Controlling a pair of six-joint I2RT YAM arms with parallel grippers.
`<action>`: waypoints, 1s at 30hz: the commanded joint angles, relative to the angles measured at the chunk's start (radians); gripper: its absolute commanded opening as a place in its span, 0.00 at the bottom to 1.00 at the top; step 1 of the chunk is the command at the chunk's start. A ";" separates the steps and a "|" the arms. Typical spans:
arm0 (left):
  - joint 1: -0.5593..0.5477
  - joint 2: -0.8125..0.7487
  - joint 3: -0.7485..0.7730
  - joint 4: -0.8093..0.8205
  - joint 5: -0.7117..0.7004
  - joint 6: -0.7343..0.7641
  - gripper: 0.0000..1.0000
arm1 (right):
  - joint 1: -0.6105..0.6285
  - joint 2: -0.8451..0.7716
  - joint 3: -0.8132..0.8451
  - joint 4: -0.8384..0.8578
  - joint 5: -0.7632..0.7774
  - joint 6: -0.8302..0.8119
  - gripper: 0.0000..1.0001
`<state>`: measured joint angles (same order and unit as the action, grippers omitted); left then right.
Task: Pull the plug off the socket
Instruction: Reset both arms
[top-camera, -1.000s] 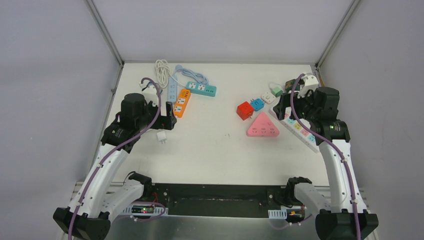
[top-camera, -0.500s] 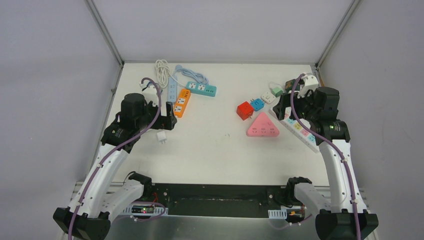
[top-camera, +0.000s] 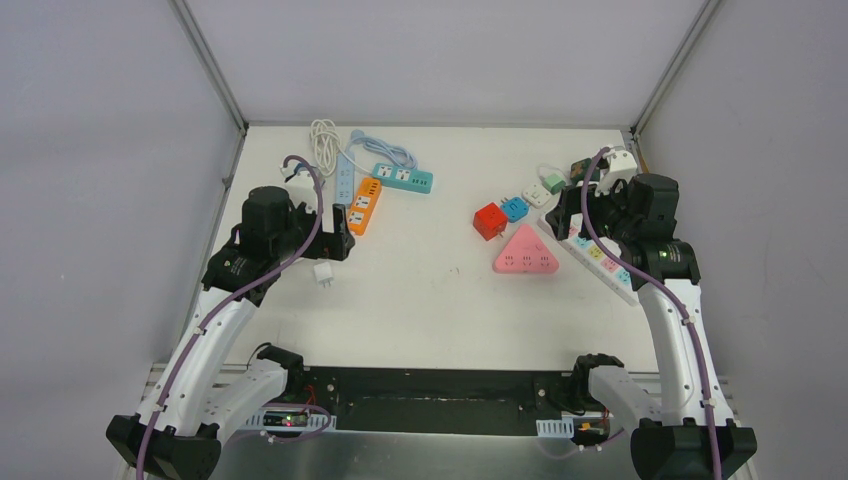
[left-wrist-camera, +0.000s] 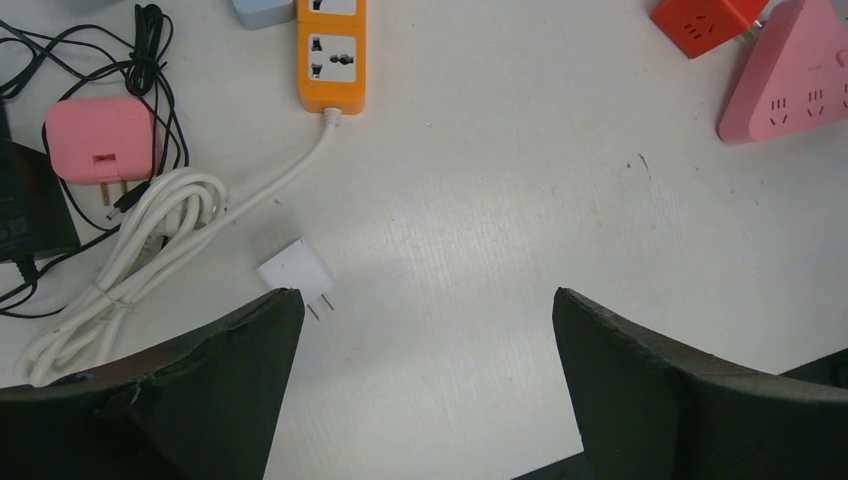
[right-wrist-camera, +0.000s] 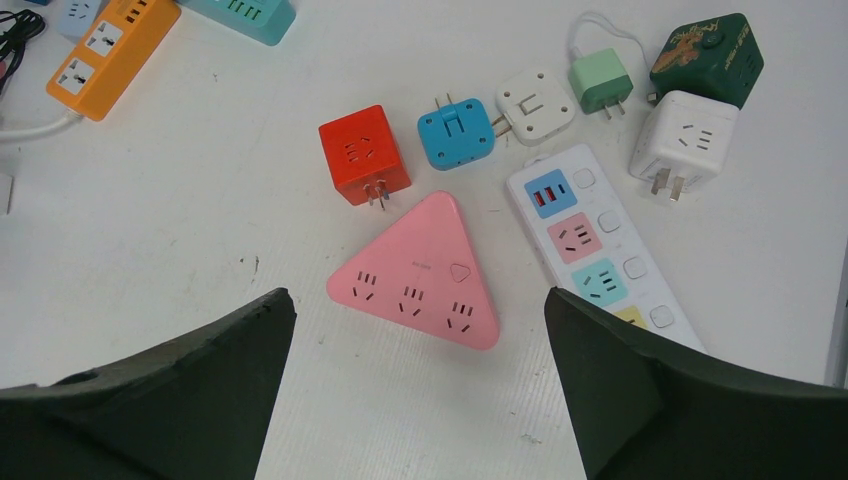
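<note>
L fingers (left-wrist-camera: 180, 400) + R fingers (right-wrist-camera: 170, 400) wide; white plug (left-wrist-camera: 297, 272) loose nr orange strip (left-wrist-camera: 333, 92).

right gripper (right-wrist-camera: 417, 297) spread wide, empty | pink triangular socket (right-wrist-camera: 420, 268) centred below it (lying flat) | red cube plug (right-wrist-camera: 362, 152) just beside socket

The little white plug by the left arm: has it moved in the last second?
No. The white plug lies at the same spot below the orange power strip.
</note>
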<state>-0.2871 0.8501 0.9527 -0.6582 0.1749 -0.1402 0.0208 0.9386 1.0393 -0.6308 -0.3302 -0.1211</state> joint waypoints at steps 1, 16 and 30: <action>0.003 -0.014 -0.002 0.030 0.023 0.017 0.99 | -0.007 -0.005 0.011 0.038 -0.015 0.020 1.00; 0.003 -0.014 -0.001 0.029 0.028 0.017 0.99 | -0.007 -0.005 0.010 0.040 -0.015 0.025 1.00; 0.003 -0.009 0.000 0.032 0.022 0.017 0.99 | -0.007 -0.005 0.005 0.050 -0.013 0.038 1.00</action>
<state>-0.2871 0.8501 0.9524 -0.6582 0.1928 -0.1398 0.0208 0.9386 1.0393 -0.6281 -0.3305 -0.1101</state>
